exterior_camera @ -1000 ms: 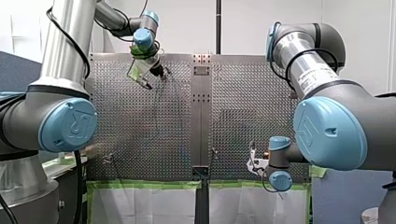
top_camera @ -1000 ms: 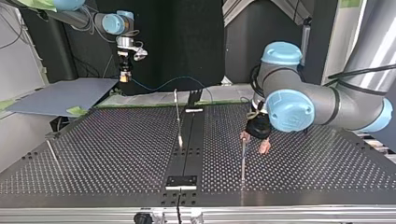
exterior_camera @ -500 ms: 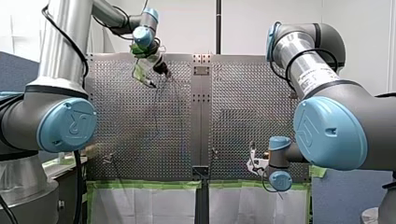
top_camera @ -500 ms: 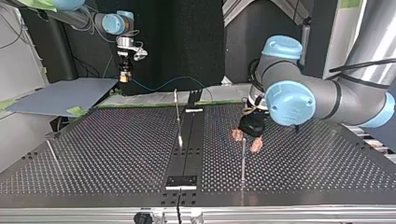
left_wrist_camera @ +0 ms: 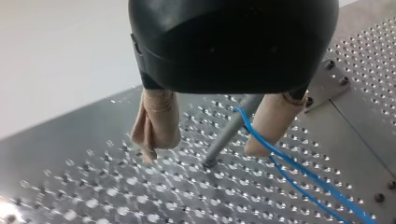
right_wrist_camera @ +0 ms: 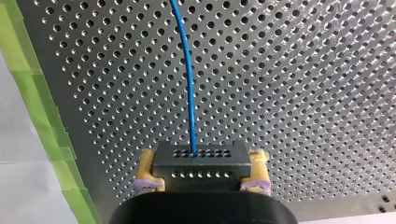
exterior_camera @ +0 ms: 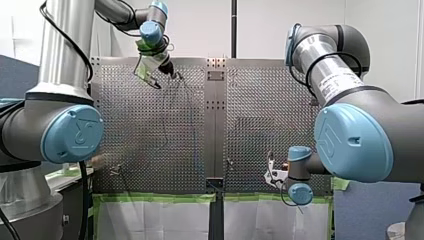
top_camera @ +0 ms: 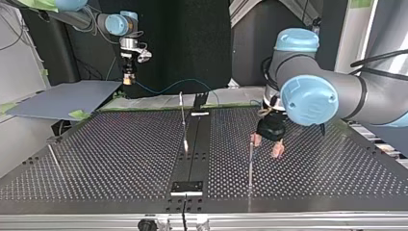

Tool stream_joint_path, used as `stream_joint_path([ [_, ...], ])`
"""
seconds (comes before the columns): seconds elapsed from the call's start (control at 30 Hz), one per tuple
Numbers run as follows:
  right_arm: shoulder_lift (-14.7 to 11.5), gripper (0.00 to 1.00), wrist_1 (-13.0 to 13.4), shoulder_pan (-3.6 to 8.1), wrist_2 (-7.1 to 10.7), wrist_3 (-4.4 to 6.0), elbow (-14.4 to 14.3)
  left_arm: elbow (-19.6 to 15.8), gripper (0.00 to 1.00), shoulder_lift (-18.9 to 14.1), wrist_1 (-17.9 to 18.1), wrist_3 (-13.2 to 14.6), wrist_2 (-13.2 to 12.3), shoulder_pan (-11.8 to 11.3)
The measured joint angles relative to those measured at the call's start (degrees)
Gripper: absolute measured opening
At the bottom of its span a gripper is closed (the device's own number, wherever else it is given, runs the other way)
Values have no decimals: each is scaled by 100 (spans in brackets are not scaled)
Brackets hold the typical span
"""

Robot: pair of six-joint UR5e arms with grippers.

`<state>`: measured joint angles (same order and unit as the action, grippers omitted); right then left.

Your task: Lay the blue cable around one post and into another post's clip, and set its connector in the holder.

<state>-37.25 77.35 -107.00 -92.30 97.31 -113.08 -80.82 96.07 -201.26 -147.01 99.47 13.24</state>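
My left hand (left_wrist_camera: 203,150) has shifted sideways, spread astride a post (left_wrist_camera: 236,122), blue cable (left_wrist_camera: 299,173) against one finger (left_wrist_camera: 273,122).

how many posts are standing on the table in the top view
3. A middle post, a near post beside my left hand, and an edge post at the view's left. More may be hidden.

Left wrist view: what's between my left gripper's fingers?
In the left wrist view, a metal post stands between the open fingers of my left gripper; the blue cable runs past one finger beside it.
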Motion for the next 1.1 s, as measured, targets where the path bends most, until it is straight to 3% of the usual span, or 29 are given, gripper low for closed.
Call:
stream_joint_path([
  [0.3,-5,0,1,2,3,9,0,-213,100,-390,-141,338,369,57],
  [0.53,-4,0,-19,-12,16,26,0,-408,100,-734,-26,371,215,99],
  [0.67,-4,0,-31,-21,17,31,0,-421,100,-898,78,327,247,68],
  [0.93,-3,0,-6,-14,18,35,0,-421,100,-723,371,283,271,-25],
  [1.1,-1,0,-1,-11,18,35,0,-371,100,-422,625,230,101,-121],
])
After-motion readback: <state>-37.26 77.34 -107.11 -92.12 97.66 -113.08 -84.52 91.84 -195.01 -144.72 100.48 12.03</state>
